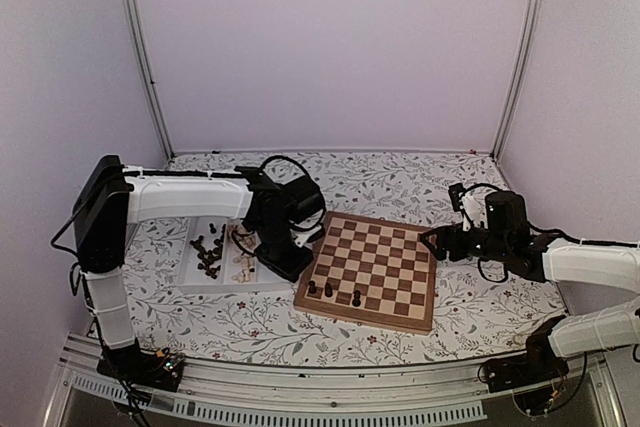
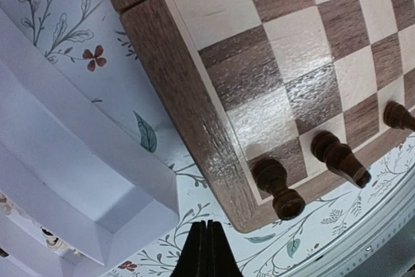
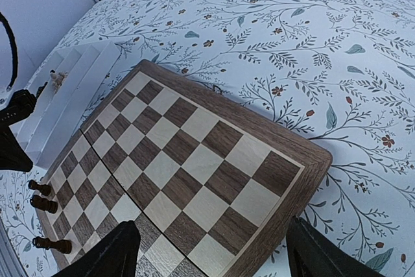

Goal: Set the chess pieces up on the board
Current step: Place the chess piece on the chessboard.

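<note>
The board (image 1: 385, 247) lies at mid-table. Three dark chess pieces (image 1: 328, 290) stand in its near-left row; the left wrist view shows them upright (image 2: 277, 189) and the right wrist view shows them too (image 3: 44, 204). My left gripper (image 1: 290, 265) is shut and empty, low over the cloth between the tray and the board's left edge (image 2: 175, 82); its fingertips (image 2: 200, 244) are pressed together. My right gripper (image 1: 432, 242) is open and empty at the board's right edge, with its fingers (image 3: 104, 254) spread wide over the board's corner (image 3: 285, 167).
A white three-compartment tray (image 1: 190, 282) left of the board holds several dark pieces (image 1: 208, 252) and pale pieces (image 1: 243, 265). Its rim shows in the left wrist view (image 2: 78, 180). A floral cloth (image 1: 400, 182) covers the table. Walls close in on three sides.
</note>
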Robot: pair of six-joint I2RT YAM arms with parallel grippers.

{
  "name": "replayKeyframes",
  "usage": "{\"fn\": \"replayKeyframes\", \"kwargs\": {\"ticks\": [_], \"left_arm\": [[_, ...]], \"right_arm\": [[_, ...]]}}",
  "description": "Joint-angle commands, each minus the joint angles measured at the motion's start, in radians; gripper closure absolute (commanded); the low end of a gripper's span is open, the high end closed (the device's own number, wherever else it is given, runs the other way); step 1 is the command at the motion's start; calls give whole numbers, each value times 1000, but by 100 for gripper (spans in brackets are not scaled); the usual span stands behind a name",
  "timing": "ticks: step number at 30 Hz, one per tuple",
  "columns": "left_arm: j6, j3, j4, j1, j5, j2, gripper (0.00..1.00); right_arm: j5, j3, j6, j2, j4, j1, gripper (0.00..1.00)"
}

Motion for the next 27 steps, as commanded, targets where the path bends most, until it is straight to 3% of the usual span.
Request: {"fn": "replayKeyframes", "kwargs": {"ticks": [1,27], "left_arm": [[1,-3,38,1,49,11,100],[-2,54,47,-30,107,74,100]], "right_arm": [[-4,-1,6,2,14,5,19],[-10,8,5,24,19,5,19]]}}
